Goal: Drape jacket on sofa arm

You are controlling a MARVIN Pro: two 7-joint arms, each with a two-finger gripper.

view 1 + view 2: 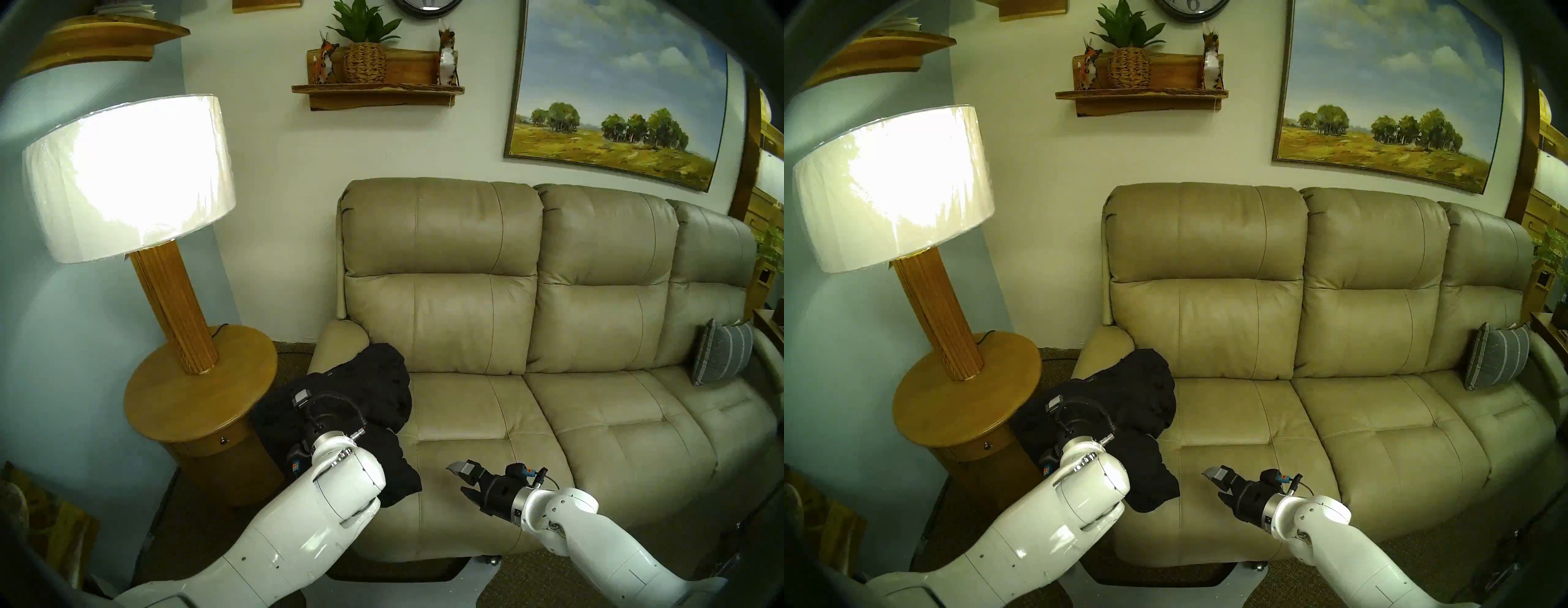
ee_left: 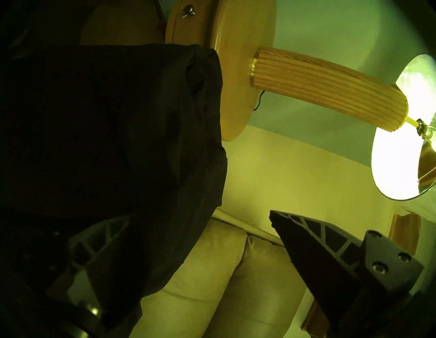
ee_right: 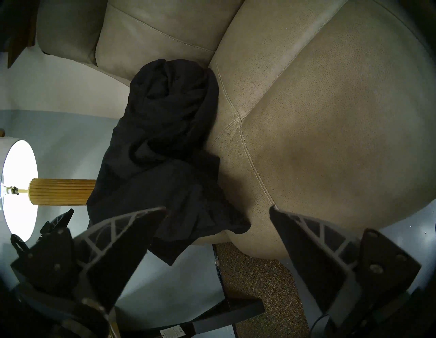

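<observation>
The black jacket (image 1: 365, 382) (image 1: 1132, 382) lies bunched over the tan leather sofa arm (image 1: 339, 339) (image 1: 1104, 344) at the sofa's left end. It hangs down both sides, with a flap on the seat's front corner. My left gripper (image 2: 199, 214) is open right beside the jacket (image 2: 106, 129). Fabric lies over one of its fingers (image 2: 94, 247). In the head views its fingers are lost against the black cloth. My right gripper (image 1: 460, 477) (image 1: 1216, 482) (image 3: 217, 212) is open and empty. It hovers over the left seat cushion's front and points at the jacket (image 3: 165, 141).
A round wooden side table (image 1: 169, 407) with a lit lamp (image 1: 127, 178) stands close to the left of the sofa arm. A grey striped pillow (image 1: 721, 356) leans at the sofa's far right end. Brown carpet (image 3: 259, 283) lies in front.
</observation>
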